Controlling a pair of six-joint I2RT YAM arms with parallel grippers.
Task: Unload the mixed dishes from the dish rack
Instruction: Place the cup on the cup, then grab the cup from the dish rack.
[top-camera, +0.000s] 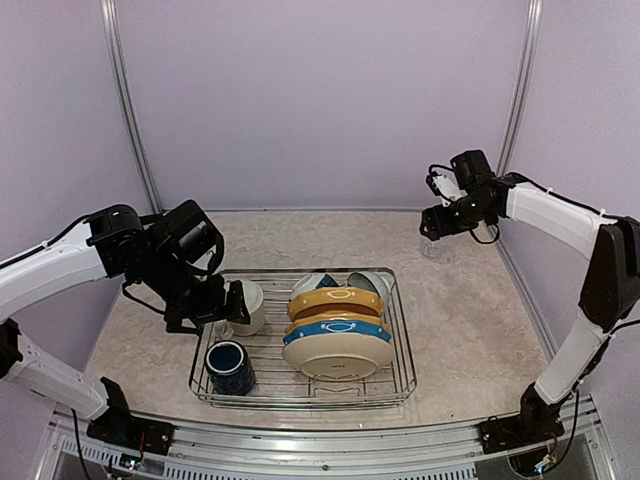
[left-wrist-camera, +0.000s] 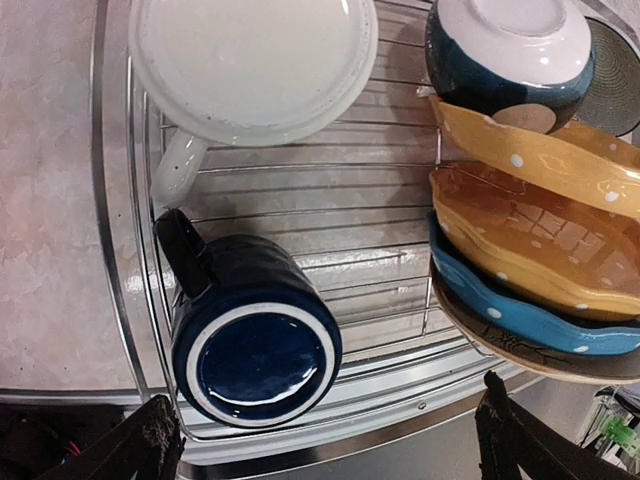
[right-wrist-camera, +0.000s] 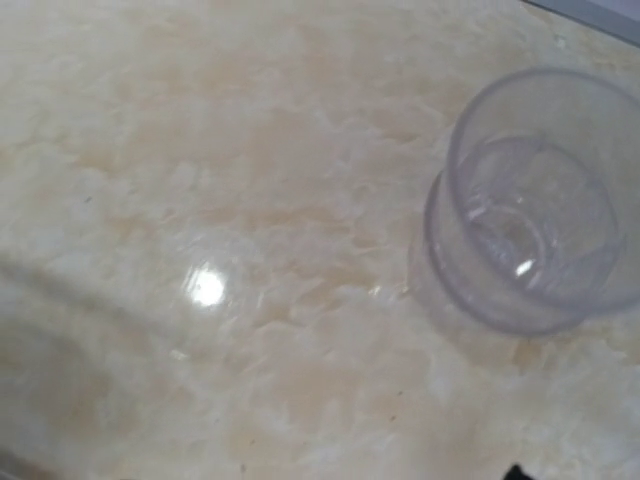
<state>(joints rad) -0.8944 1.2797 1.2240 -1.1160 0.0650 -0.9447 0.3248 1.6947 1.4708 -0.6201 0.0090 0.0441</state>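
- Descending off-centre, I could snag the dish rack (left-wrist-camera: 115, 250) or knock the cream mug (left-wrist-camera: 250, 60), upper left, or the navy mug (left-wrist-camera: 255, 350), lower left. My left pincer (left-wrist-camera: 330, 450) hangs wide apart and empty above them.
- A low sweep might topple the glass tumbler (right-wrist-camera: 525, 200), which stands on the table (right-wrist-camera: 200, 200) at the right of frame. My right pincer (top-camera: 432, 222) hovers over it, its fingers well apart.

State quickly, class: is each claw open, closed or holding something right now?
Left claw: open, holding nothing.
Right claw: open, holding nothing. The clear tumbler stands free on the table.
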